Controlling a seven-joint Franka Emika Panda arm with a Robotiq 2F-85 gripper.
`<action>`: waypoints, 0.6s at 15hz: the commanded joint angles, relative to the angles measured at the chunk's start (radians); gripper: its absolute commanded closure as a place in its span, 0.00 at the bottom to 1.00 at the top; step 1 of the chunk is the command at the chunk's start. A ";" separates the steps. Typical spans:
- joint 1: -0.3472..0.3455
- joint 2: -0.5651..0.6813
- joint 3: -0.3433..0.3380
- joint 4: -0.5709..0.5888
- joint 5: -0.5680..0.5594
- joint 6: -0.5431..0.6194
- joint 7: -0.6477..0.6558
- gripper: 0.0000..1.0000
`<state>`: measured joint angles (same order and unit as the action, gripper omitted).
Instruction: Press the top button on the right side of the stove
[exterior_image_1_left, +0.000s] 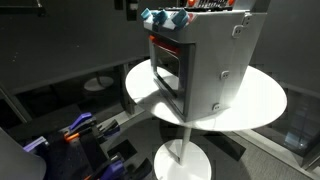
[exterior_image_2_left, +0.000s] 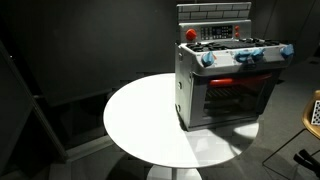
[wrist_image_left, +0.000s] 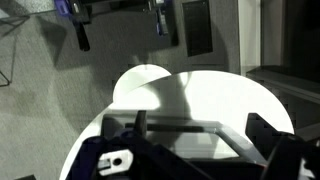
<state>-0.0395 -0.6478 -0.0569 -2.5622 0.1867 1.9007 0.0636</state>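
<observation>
The grey toy stove (exterior_image_1_left: 205, 60) stands on a round white table (exterior_image_1_left: 260, 100), and it shows in both exterior views. Its red-trimmed dark oven door (exterior_image_2_left: 235, 95) and the blue knobs (exterior_image_2_left: 245, 55) along its top edge are plain to see. One grey side (exterior_image_1_left: 225, 70) carries three small fittings, one above the other; the top one (exterior_image_1_left: 238, 30) is near the upper edge. The arm shows in part in the first exterior view. In the wrist view my gripper (wrist_image_left: 200, 125) is open and empty, its dark fingers wide apart, above the white table top (wrist_image_left: 215, 95). Part of the stove shows there.
The table stands on a white pedestal foot (exterior_image_1_left: 183, 162). Blue and purple gear (exterior_image_1_left: 75, 135) is clamped to the dark stand at the lower left. A second round foot (exterior_image_1_left: 98, 83) stands behind it. A wooden stool (exterior_image_2_left: 313, 112) is at the right edge.
</observation>
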 joint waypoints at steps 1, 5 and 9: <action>-0.022 0.037 0.030 0.089 -0.049 0.058 0.019 0.00; -0.049 0.083 0.049 0.142 -0.134 0.186 0.038 0.00; -0.088 0.157 0.061 0.173 -0.240 0.334 0.080 0.00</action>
<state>-0.0941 -0.5639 -0.0138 -2.4438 0.0082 2.1716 0.0990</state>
